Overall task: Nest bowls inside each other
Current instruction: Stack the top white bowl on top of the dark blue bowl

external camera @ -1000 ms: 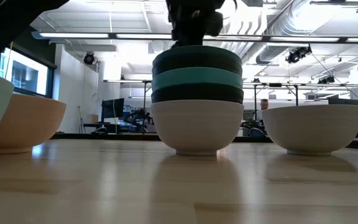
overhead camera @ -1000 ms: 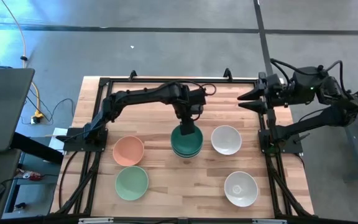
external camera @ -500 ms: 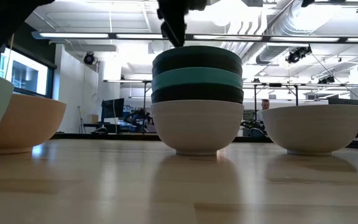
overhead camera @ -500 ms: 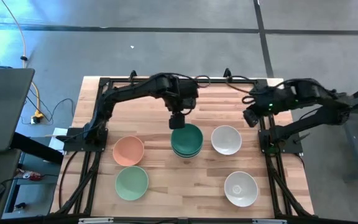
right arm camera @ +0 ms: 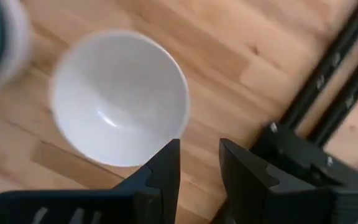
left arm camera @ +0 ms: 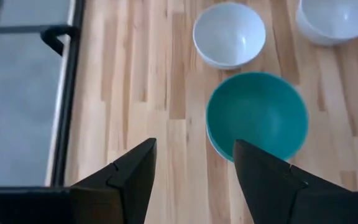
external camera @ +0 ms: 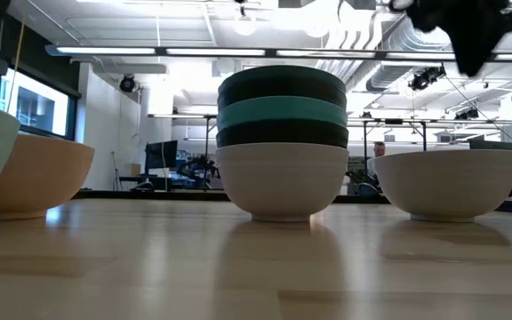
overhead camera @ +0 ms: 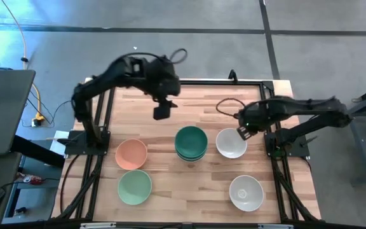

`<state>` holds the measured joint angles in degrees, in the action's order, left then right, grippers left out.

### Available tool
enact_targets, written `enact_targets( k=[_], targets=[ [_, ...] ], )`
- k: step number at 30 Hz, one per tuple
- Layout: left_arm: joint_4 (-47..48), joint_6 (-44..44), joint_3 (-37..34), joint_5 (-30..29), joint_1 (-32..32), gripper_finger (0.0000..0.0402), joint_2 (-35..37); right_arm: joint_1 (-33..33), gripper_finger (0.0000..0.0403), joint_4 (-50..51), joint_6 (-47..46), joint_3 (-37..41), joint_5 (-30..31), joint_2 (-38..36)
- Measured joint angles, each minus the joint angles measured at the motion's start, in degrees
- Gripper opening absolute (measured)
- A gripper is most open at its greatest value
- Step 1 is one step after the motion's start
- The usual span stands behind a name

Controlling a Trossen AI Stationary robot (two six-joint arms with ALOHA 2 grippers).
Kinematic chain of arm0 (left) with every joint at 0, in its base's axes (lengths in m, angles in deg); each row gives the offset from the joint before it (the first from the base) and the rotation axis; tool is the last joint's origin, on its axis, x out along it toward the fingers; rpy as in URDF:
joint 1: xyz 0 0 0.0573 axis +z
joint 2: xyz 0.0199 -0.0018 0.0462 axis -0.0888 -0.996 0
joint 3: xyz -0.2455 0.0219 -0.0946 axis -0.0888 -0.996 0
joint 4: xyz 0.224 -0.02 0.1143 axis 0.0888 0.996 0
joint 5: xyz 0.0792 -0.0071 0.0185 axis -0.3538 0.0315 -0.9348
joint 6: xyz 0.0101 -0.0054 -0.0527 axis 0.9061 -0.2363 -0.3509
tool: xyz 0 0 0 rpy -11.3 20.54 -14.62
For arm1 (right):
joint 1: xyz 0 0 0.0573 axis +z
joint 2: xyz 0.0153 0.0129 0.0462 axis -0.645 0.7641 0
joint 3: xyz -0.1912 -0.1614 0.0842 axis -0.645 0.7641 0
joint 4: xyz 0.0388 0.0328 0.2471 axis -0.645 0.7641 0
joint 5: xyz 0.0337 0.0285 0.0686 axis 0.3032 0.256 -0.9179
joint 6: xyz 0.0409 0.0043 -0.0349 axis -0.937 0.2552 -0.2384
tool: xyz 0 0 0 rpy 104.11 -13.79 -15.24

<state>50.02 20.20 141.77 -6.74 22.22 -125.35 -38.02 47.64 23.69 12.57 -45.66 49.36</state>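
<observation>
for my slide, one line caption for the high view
Left gripper open above the table, clear of the bowl stack; right gripper open well above a white bowl.

The dark left gripper (overhead camera: 162, 112) hangs raised over the table's far left part, its fingers (left arm camera: 135, 177) spread apart and empty; the dark right gripper (overhead camera: 242, 132) reaches inward from the right, fingers (right arm camera: 166, 163) parted, empty

Lying under everything, a pale wooden table (overhead camera: 170, 194) edged by a black metal frame (overhead camera: 94, 184). Trailing across grey floor beyond the far left corner, a yellow cable (overhead camera: 18, 35). Sitting at the left edge, a dark laptop-like slab (overhead camera: 2, 111). Glowing overhead, ceiling strip lights (external camera: 149, 51).
</observation>
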Motion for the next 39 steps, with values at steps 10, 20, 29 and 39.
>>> enact_targets(
  k=[10, 20, 29, 39],
  targets=[
    [-0.41, -1.57, -0.02, 0.15, 1.63, 0.0200, 7.88, 0.00, 0.0103, -12.95, -2.04, 14.37, -7.04, -0.24],
    [-0.34, -3.31, -0.04, 0.16, -0.08, 0.0200, 10.74, -3.49, 0.0103, -21.46, -3.22, 22.75, -7.93, -0.24],
    [-0.28, -3.71, -0.04, 0.16, -0.68, 0.0200, 10.75, -6.85, 0.0103, -24.02, -1.55, 25.13, -7.94, -0.26],
    [-0.28, -3.55, -0.04, -0.02, -0.68, 0.0200, 10.75, -8.31, 0.0103, -27.71, -0.47, 28.52, -9.75, -0.20]
  ],
)
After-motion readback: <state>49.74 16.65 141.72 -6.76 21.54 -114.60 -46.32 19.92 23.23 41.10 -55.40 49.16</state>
